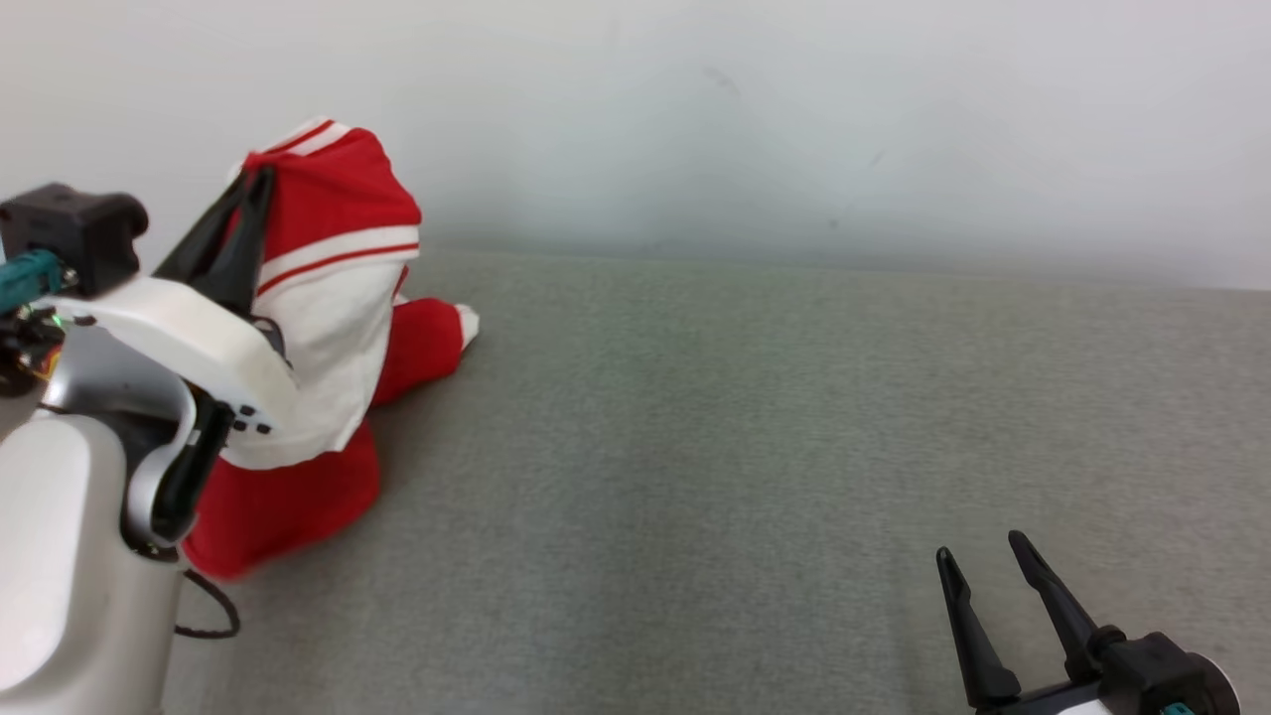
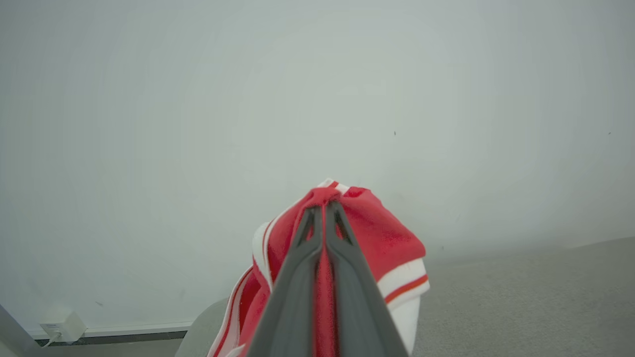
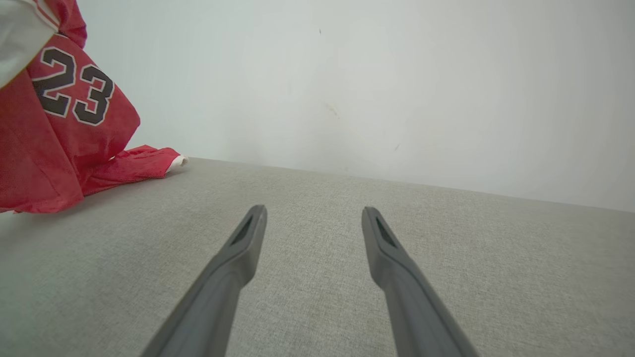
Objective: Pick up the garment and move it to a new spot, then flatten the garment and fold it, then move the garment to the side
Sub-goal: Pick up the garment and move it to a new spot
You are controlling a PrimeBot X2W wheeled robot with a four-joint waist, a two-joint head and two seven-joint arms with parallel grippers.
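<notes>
Left gripper (image 1: pixel 256 187) (image 2: pixel 325 206): fingers pressed together, pinching a small fold at the top of the garment; raised at the far left, above the tabletop.
Garment (image 1: pixel 338 214) (image 2: pixel 382 238) (image 3: pixel 64 148): red jersey with white panels and stripes, numbered 23. It hangs from the pinch, with its lower part and one end lying on the tabletop at the far left, near the wall.
Right gripper (image 1: pixel 980 548) (image 3: pixel 313 212): fingers spread, holding nothing; near right, low over bare tabletop, well apart from the garment.
Tabletop (image 1: pixel 745 447): grey cloth cover, ending at the wall (image 1: pixel 745 119).
Step (judged): pick-up and carry to a new spot; flattening and folding not yet begun.
Risk, slip: the hold takes little cloth at the fingertips. Drag of the trailing part on the rough cover could pull it free.
Risk, bunching: held at one point, the garment hangs in a clump. Set down like this, it would likely land crumpled and be harder to flatten.
Risk, snag: cloth hangs close against the left arm (image 1: pixel 179 338) and could catch there on release.
Risk, edge: the garment is close to the tabletop's left edge, so a drop here might slide off.
</notes>
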